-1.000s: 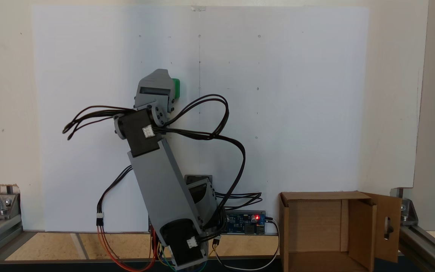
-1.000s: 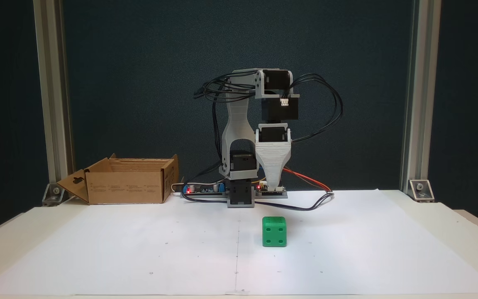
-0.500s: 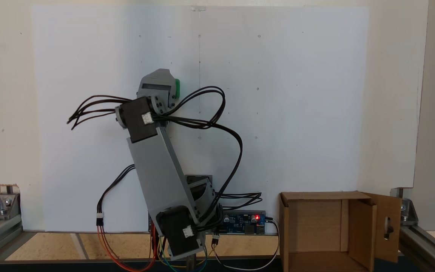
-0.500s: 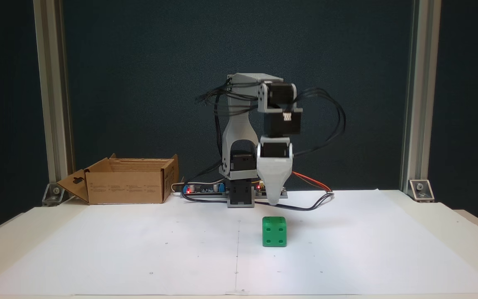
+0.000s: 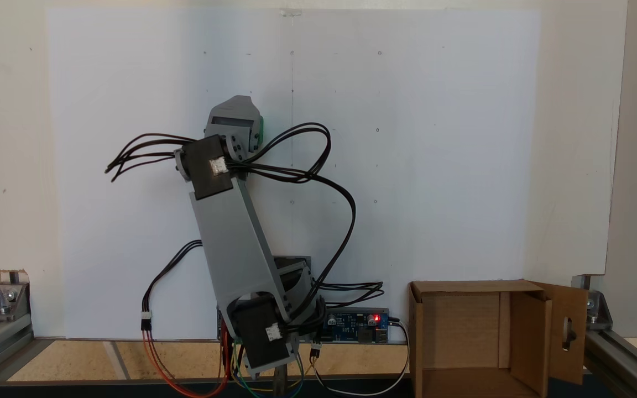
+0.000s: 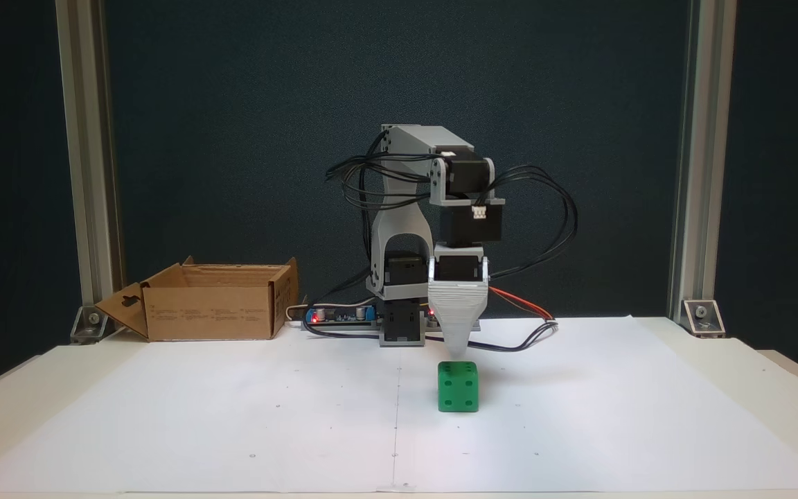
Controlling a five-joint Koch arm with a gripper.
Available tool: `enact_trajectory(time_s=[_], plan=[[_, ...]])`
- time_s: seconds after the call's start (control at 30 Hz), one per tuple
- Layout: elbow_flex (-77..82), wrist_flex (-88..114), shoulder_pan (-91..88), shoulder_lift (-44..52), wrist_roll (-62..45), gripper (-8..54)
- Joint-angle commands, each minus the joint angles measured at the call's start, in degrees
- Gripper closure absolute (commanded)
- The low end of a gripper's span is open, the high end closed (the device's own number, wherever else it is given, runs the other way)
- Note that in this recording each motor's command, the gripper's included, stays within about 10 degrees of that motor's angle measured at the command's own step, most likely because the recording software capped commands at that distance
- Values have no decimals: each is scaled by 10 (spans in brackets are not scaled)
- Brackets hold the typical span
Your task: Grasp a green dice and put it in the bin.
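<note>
In a fixed view from above, the grey arm (image 5: 230, 232) leans up and leftward across the white paper sheet (image 5: 434, 138), its black cables (image 5: 318, 182) looping out to both sides. The tool (image 5: 234, 110) shows there as a grey housing seen from its back, and beside its right edge a thin sliver of the green dice (image 5: 261, 127) peeks out; the rest of the cube is hidden beneath it. The bin (image 5: 479, 342) stands open at the lower right, its inside bare cardboard, with a slotted flap (image 5: 568, 331) swung out on its right side. A blue circuit board (image 5: 360, 326) with a red light sits just left of the bin. In a fixed view from the front, the whole green dice (image 6: 458, 386) is visible, resting on the paper near the middle of the tabletop (image 6: 752, 388), with six pips on top and four facing the camera. The tool (image 6: 458, 343) points straight down with its tapered tip just above the dice's rear top edge, possibly touching it, though the angle leaves this unclear. Its two fingers line up one behind the other, so I cannot tell whether it is wide or narrow. The bin (image 6: 208, 305) sits well apart at the back left, against the dark backdrop (image 6: 233, 104).
</note>
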Motion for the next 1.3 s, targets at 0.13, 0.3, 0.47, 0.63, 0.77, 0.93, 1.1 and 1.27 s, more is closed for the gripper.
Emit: enact_trajectory(time_s=[0.13, 0.3, 0.47, 0.63, 0.77, 0.93, 1.1, 1.27], plan=[[-5, -3, 1, -11, 32, 22], [5, -35, 3, -25, 32, 22], [11, -54, 3, -38, 32, 23], [14, -54, 3, -48, 32, 23], [16, -54, 3, -57, 32, 24], [17, -62, 5, -75, 34, 25], [17, -75, 10, -88, 41, 25], [16, -81, 11, -95, 44, 33]])
